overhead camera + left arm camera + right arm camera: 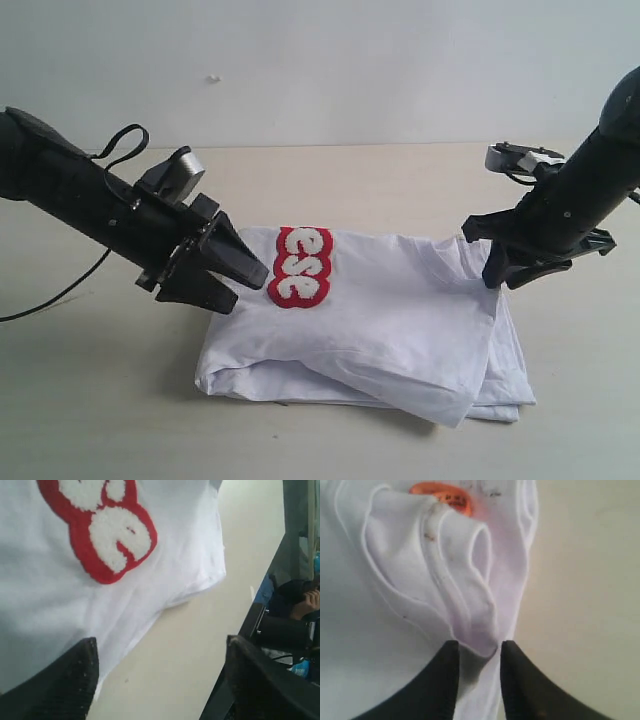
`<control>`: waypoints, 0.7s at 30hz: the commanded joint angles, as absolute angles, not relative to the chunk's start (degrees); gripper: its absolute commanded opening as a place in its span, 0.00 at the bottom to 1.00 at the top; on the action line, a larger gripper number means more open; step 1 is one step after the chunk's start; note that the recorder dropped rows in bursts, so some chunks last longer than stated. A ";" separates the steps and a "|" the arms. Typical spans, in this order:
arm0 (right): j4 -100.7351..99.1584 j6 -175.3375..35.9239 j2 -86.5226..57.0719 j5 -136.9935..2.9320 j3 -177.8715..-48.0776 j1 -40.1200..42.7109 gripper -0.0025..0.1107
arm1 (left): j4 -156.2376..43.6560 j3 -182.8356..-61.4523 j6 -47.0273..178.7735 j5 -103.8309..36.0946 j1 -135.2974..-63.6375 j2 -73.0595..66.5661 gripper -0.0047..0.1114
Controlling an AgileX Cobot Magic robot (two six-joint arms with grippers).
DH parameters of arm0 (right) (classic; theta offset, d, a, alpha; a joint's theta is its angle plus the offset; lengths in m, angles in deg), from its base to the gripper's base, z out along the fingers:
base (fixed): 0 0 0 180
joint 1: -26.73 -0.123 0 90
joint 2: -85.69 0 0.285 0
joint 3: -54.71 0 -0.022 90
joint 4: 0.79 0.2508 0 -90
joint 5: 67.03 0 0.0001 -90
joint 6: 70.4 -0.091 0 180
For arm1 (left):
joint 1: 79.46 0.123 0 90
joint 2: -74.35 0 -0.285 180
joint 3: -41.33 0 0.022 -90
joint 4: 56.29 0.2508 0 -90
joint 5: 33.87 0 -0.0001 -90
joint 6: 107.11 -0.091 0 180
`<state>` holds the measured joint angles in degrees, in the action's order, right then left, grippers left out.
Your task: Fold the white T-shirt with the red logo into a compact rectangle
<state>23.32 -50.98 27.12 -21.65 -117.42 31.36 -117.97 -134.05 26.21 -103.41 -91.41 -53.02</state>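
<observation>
The wrinkled white cotton T-shirt (400, 320) lies as a rough, layered rectangle on the pale beige table (100, 400). It sits under and between my two arms, with the fuzzy red-bordered logo strip (300, 265) just ahead of the left gripper (250, 288). That gripper is spread wide and carries nothing, one finger over the shirt's edge and the other over bare table. The right gripper (477, 652) has only a narrow gap, and a fold of the ribbed neck band sits in it, the small orange neck tag (442, 495) just beyond. I cannot tell whether that fold is clamped or merely resting there. I judge this to be the letting-go of the neck edge. To do it well I would widen the fingers fully, then rise straight off the cloth so the ribbing cannot snag and drag the top layer askew.
</observation>
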 commanded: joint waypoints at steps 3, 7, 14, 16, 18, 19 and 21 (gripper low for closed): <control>24.30 -51.63 26.42 -23.04 -117.66 31.39 0.38 | -113.31 -134.27 29.03 -103.83 -91.49 -55.40 0.63; 32.91 -40.47 25.39 -15.55 -117.66 31.39 0.30 | -113.75 -134.12 29.19 -103.83 -91.49 -58.06 0.63; 49.97 -23.74 25.26 -4.66 -117.56 26.17 0.02 | -113.86 -134.12 29.19 -103.83 -91.49 -59.42 0.63; 49.11 -23.61 25.68 -5.28 -117.56 23.07 0.02 | -113.86 -134.12 29.19 -103.83 -91.49 -59.42 0.63; 47.75 -23.61 26.63 -6.13 -117.66 20.57 0.02 | -113.86 -134.12 29.19 -103.83 -91.49 -59.42 0.63; 46.57 -23.89 27.16 -6.40 -117.66 19.79 0.02 | -113.86 -134.12 29.19 -103.83 -91.49 -59.42 0.63; 41.02 -28.32 28.88 -7.45 -117.66 18.36 0.02 | -113.86 -134.12 29.19 -103.83 -91.49 -59.42 0.63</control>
<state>45.66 -25.66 27.66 -5.93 -117.50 19.29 -113.74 -134.16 28.80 -103.41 -91.41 -59.29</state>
